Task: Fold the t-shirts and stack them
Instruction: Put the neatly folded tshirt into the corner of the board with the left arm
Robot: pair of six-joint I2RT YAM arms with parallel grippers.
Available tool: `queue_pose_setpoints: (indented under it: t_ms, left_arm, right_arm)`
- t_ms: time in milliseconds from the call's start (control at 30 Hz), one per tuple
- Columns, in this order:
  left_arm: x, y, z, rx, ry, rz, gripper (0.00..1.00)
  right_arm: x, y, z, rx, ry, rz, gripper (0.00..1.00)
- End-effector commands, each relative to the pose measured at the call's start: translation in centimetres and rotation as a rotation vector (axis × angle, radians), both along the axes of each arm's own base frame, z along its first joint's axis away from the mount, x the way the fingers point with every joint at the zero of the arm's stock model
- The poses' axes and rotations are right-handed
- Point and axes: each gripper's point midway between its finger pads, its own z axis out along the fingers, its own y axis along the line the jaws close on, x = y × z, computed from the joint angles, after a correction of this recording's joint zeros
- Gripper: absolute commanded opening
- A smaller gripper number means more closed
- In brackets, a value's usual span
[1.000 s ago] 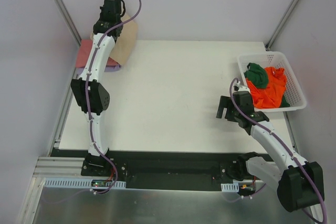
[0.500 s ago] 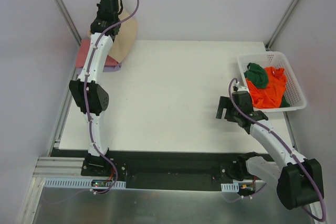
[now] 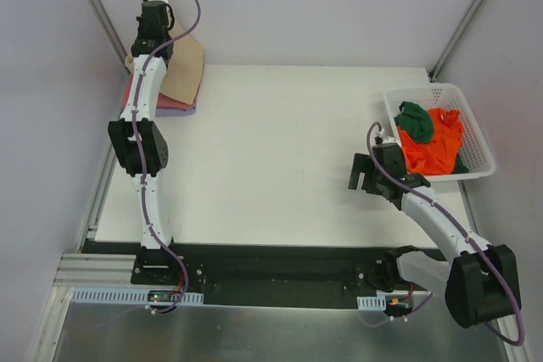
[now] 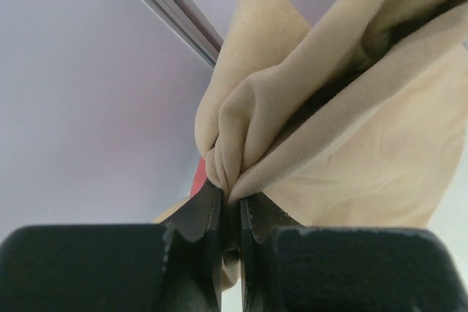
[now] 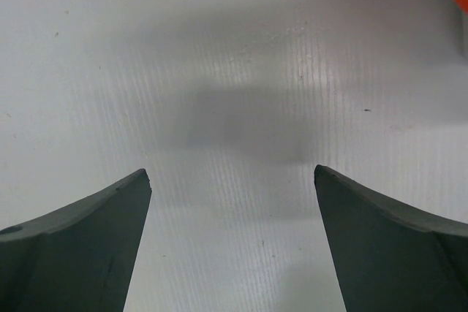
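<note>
The setting is a robotics laboratory test cell. A white table (image 3: 280, 150) is enclosed by plain pale wall panels (image 3: 339, 6) held in aluminium frame struts (image 3: 95, 6). The left arm (image 3: 142, 95) and the right arm (image 3: 437, 218) are bolted to a black base plate (image 3: 280, 264) at the near table edge, with exposed purple cables (image 3: 198, 10) and a sheet-metal shelf (image 3: 254, 336) in front.

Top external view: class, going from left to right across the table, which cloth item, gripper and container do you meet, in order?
tan t-shirt → right gripper → white basket
</note>
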Motion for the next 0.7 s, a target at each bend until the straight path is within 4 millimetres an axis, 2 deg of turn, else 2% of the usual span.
queue_pose_setpoints:
  t_ms: [0,100,300,333,367,400,433,667]
  left_arm:
    - [2.3,2.0,0.4,0.028,-0.081,-0.017,0.00]
    - [2.8,3.7,-1.1,0.059,-0.062,0.018,0.00]
    - [3.4,5.6,-4.1,0.063,-0.032,0.056,0.00]
    - [3.4,5.6,-4.4,0.063,-0.026,0.054,0.07]
    - [3.6,5.4,-4.6,0.062,-0.024,0.046,0.20]
    - [3.5,5.6,-4.8,0.064,-0.020,0.050,0.39]
    - [3.5,5.7,-4.6,0.068,-0.026,0.060,0.52]
    - [1.1,6.3,-1.1,0.075,-0.064,0.115,0.92]
  right_arm:
    - [1.5,0.0,1.7,-0.007,-0.029,-0.018,0.96]
    - [1.7,-0.1,1.7,-0.013,-0.022,-0.030,0.96]
    - [2.0,-0.7,1.7,-0.054,0.009,-0.055,0.96]
    - [2.0,-0.7,1.8,-0.056,0.010,-0.056,0.96]
    - [2.0,-0.7,1.8,-0.058,0.011,-0.058,0.96]
    - [2.1,-0.8,1.9,-0.059,0.008,-0.059,0.96]
    - [2.2,-0.8,2.0,-0.063,0.005,-0.060,0.96]
    - [1.9,-1.5,2.9,-0.096,-0.003,-0.074,0.96]
